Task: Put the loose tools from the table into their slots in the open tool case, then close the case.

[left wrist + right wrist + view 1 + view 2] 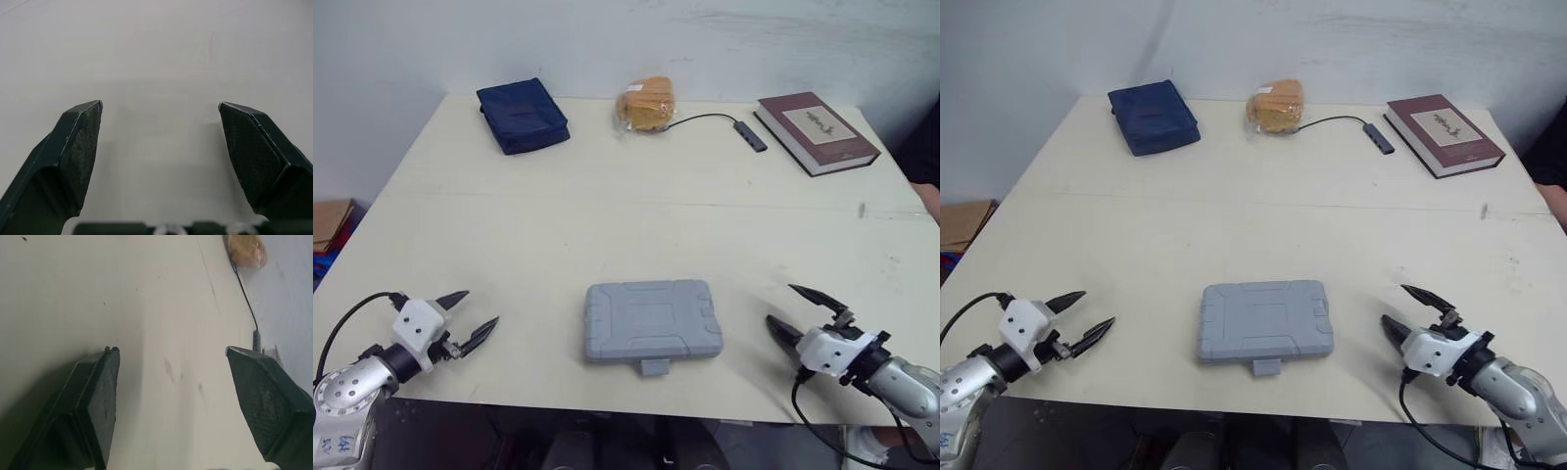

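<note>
A grey plastic tool case (652, 320) lies shut near the table's front edge, its latch tab (655, 367) facing me. My left gripper (474, 313) rests open to the case's left, with nothing between its fingers (80, 147). On the case's right, my right gripper (786, 309) is also open and empty, with fingers (98, 401) spread above the bare tabletop. Both grippers stand apart from the case.
Along the table's (607, 215) far side lie a dark blue pouch (522, 116), a bagged bread roll (647, 104), a USB hub on a black cable (751, 135) and a maroon book (817, 132). A cardboard box (328, 223) sits on the floor at left.
</note>
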`<act>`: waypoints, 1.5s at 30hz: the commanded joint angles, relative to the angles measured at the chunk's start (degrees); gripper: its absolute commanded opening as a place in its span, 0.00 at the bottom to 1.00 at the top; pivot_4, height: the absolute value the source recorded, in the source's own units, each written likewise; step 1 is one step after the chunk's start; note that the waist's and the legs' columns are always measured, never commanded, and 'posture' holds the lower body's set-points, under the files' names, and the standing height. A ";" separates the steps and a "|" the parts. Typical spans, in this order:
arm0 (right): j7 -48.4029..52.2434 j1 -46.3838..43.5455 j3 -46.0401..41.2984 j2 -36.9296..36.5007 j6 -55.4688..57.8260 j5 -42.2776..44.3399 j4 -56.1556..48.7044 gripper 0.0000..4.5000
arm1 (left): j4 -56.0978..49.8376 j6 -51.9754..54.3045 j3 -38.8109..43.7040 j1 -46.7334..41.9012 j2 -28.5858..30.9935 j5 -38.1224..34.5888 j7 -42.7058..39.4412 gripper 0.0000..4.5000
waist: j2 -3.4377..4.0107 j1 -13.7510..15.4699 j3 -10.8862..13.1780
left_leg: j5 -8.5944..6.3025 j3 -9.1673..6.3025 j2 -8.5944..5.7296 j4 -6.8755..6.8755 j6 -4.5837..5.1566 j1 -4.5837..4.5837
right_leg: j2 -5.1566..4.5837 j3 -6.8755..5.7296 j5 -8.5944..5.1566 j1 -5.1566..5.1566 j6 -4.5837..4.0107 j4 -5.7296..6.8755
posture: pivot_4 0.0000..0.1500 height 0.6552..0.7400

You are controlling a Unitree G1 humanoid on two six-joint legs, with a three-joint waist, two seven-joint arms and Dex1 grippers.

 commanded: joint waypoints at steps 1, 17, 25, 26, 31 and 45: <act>12.07 4.12 -0.70 -1.74 12.86 17.65 -8.96 0.76 | -4.16 4.12 -0.65 -3.42 0.39 -3.95 -2.14 0.79 | 0.02 -0.01 -0.01 | 0.00 0.00 0.01 -0.02 -0.01 0.00 | 0.01 0.00 0.00 -0.01 0.00 0.00 | 1.00 1.00; 34.39 6.28 7.39 -3.27 42.42 29.58 -35.26 0.00 | 7.98 7.48 -21.46 -29.28 -0.88 7.02 -13.10 0.01 | 0.16 -0.52 0.03 | -0.04 -0.05 0.09 -0.01 -0.16 -0.04 | 0.12 -0.07 -0.05 -0.13 -0.06 0.09 | 1.00 1.00; 35.60 2.22 11.74 0.81 42.13 23.38 -32.25 0.00 | 19.64 4.65 -28.78 -38.66 -9.22 11.41 -16.43 0.01 | 0.06 0.44 0.07 | -0.04 -0.01 0.01 0.19 -0.16 -0.20 | 0.18 -0.08 0.00 -0.22 0.03 0.13 | 1.00 1.00; 36.05 2.12 13.04 1.25 40.42 21.31 -30.98 0.00 | 19.83 5.61 -29.38 -38.96 -9.92 12.23 -15.68 0.01 | 0.06 0.60 0.07 | -0.05 0.00 0.01 0.20 -0.16 -0.19 | 0.21 -0.08 -0.01 -0.22 0.03 0.14 | 1.00 1.00; 33.91 -2.31 14.64 6.12 34.72 15.81 -23.22 0.00 | 19.65 5.21 -29.47 -37.82 -11.65 13.67 -14.18 0.01 | -0.26 0.38 -0.11 | -0.02 0.03 0.06 0.19 -0.21 -0.05 | 0.28 -0.05 -0.01 -0.12 0.03 0.19 | 1.00 1.00; 33.57 -28.18 16.58 17.57 30.48 11.20 0.30 0.00 | -1.97 15.86 -20.01 -20.51 -10.30 5.85 -8.56 0.01 | -0.33 -0.86 -0.10 | 0.05 -0.01 0.10 0.15 -0.29 0.08 | 0.13 0.02 -0.01 -0.13 -0.06 0.39 | 1.00 1.00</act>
